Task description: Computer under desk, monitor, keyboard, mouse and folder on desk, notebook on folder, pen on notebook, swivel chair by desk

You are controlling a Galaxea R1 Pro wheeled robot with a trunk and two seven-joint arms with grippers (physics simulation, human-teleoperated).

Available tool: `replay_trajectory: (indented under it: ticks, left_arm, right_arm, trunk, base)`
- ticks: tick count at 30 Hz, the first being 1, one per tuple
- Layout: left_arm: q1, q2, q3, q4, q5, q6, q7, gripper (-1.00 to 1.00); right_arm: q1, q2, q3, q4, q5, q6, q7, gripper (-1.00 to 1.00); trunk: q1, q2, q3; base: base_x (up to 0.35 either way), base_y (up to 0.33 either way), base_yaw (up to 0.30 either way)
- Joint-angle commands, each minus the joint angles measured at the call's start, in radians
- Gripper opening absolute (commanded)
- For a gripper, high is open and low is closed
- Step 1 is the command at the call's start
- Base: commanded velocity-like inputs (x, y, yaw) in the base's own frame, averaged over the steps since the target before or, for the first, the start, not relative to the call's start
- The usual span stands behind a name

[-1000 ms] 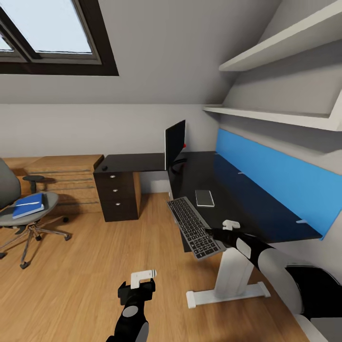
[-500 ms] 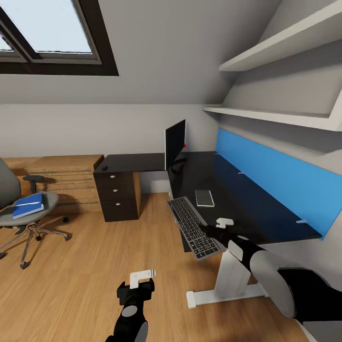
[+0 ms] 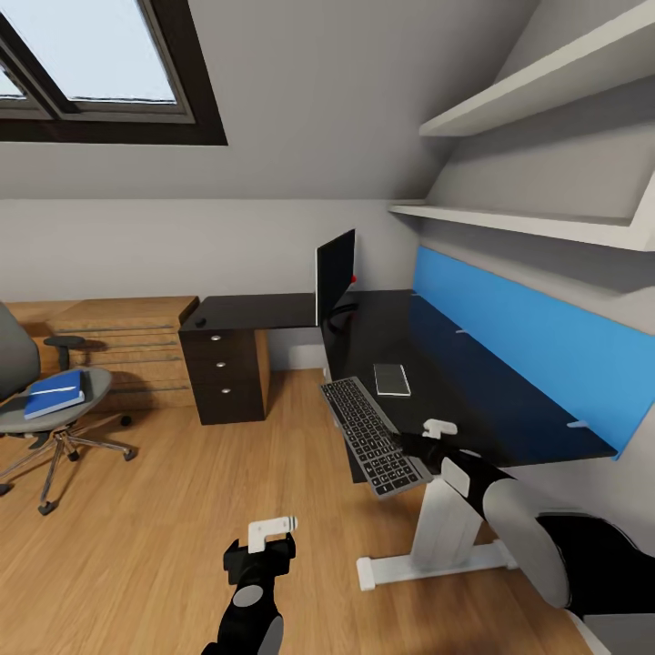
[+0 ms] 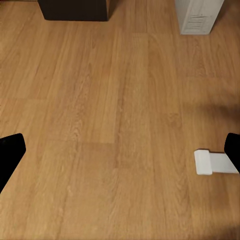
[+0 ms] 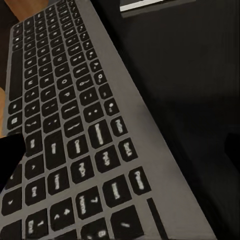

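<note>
The keyboard [image 3: 371, 435] lies slanted on the black desk [image 3: 473, 382], its long side overhanging the front edge. My right gripper [image 3: 406, 444] is open at the keyboard's near right edge. In the right wrist view the keys [image 5: 75, 130] run between the spread fingers [image 5: 10, 155]. The monitor [image 3: 335, 276] stands at the desk's corner, with the small black mouse [image 3: 199, 321] on the left wing. The blue folder [image 3: 55, 393] rests on the swivel chair [image 3: 36, 414] at far left. My left gripper [image 3: 262, 550] hangs open over the floor. A light grey tower, the computer [image 4: 198, 15], stands on the floor.
A flat grey rectangular item [image 3: 392, 379] lies on the desk beyond the keyboard. Dark drawers [image 3: 225, 375] and a low wood cabinet [image 3: 127, 346] stand at the back. The desk's white foot [image 3: 437, 555] is near my right arm. Wall shelves [image 3: 546, 223] hang above.
My right gripper slid forward along the keyboard's edge, then drew back to about where it was. The keyboard and the left arm stayed put.
</note>
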Motion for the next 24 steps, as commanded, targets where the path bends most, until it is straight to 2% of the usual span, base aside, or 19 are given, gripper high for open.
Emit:
replay_trajectory:
  ticks: [1, 5, 13, 16, 20, 21, 24]
  left_arm:
    - [-0.001, 0.0, -0.002, -0.001, 0.007, 0.003, 0.008, 1.0]
    - [-0.001, 0.0, -0.002, -0.001, 0.007, 0.003, 0.008, 1.0]
    - [-0.001, 0.0, -0.002, -0.001, 0.006, 0.004, 0.008, 1.0]
    - [-0.001, 0.0, -0.002, -0.001, 0.006, 0.004, 0.008, 1.0]
    - [-0.001, 0.0, -0.003, 0.0, 0.007, 0.004, 0.008, 1.0]
    - [-0.001, 0.0, -0.003, 0.0, 0.007, 0.004, 0.008, 1.0]
    - [-0.001, 0.0, -0.003, 0.0, 0.007, 0.004, 0.008, 1.0]
  right_arm:
    - [-0.001, 0.002, -0.001, -0.036, -0.008, 0.009, -0.062, 1.0]
    - [0.003, 0.013, 0.0, -0.085, -0.008, 0.014, -0.18, 1.0]
    - [0.011, 0.04, 0.001, -0.108, -0.002, 0.012, -0.259, 1.0]
    - [0.017, 0.058, 0.003, -0.111, 0.001, 0.0, -0.303, 1.0]
    - [0.032, 0.091, 0.007, -0.114, 0.005, -0.063, -0.382, 1.0]
    - [0.037, 0.108, 0.009, -0.116, 0.009, -0.096, -0.426, 1.0]
    - [0.042, 0.131, 0.01, -0.118, 0.028, -0.134, -0.494, 1.0]
  trunk:
    - [0.0, -0.001, -0.001]
    - [0.0, -0.001, -0.001]
    - [0.0, -0.001, -0.001]
    - [0.0, -0.001, -0.001]
    - [0.0, -0.001, -0.001]
    - [0.0, -0.001, -0.001]
    - [0.0, -0.001, -0.001]
  base:
    - [0.0, 0.0, 0.0]
    - [0.0, 0.0, 0.0]
    - [0.0, 0.0, 0.0]
    - [0.0, 0.0, 0.0]
    - [0.0, 0.0, 0.0]
    - [0.0, 0.0, 0.0]
    - [0.0, 0.0, 0.0]
